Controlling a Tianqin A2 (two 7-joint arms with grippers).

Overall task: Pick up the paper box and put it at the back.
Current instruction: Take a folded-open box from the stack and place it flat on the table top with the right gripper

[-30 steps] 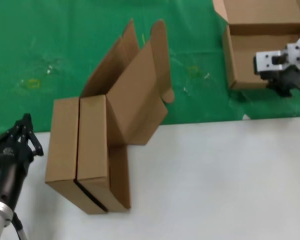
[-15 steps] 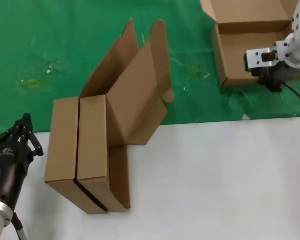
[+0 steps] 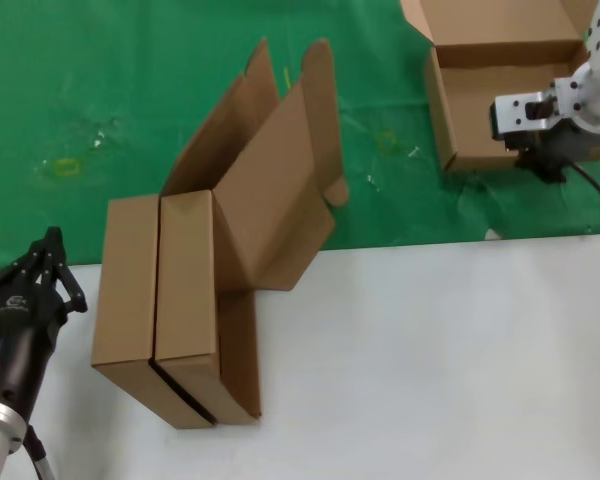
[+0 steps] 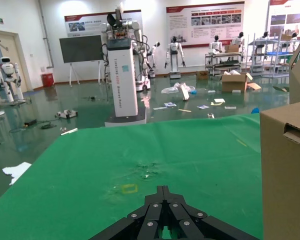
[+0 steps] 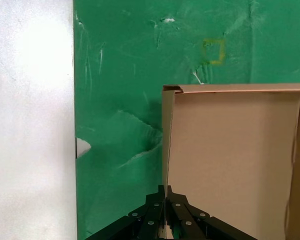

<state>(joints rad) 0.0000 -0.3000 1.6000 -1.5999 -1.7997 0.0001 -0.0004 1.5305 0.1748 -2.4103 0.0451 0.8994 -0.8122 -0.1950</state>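
1. I see the box (image 3: 500, 95) lying open on the green cloth (image 3: 110, 90) at far right, lid up.
2. Right tool (image 5: 165, 192) is clenched on the box's near wall, fingers on either side of the cardboard.
3. Two other boxes (image 3: 180, 300) sit at the cloth's edge, partly on the white bench (image 3: 430, 360).
4. Left tool (image 3: 50, 250) is parked beside them, fingers closed, holding nothing.
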